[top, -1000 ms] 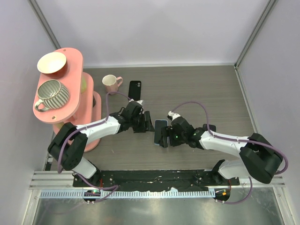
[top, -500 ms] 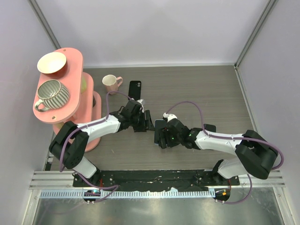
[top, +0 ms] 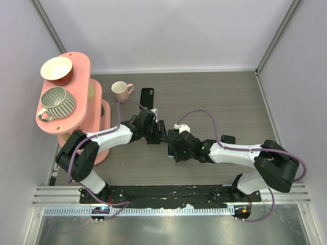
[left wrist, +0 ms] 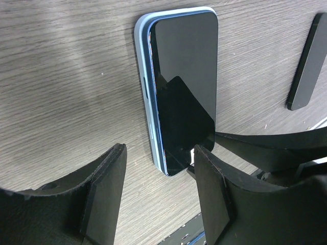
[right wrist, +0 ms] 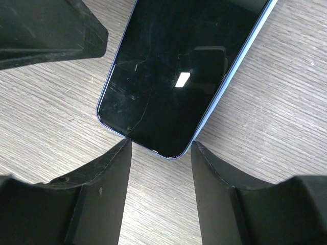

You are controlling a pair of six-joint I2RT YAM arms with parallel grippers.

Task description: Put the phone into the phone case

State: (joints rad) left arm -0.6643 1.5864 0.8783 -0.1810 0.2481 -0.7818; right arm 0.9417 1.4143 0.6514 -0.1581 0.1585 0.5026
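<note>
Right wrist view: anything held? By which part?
Cannot be told. Fingers of the right gripper flank one corner of the phone, flat on the table; the left gripper holds nothing.

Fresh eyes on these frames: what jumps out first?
The light-blue phone lies screen-up mid-table. The right gripper straddles one corner of it, and the left gripper sits open close beside it. Behind them the black phone case lies on its own. A pink shelf stands at the far left.
</note>
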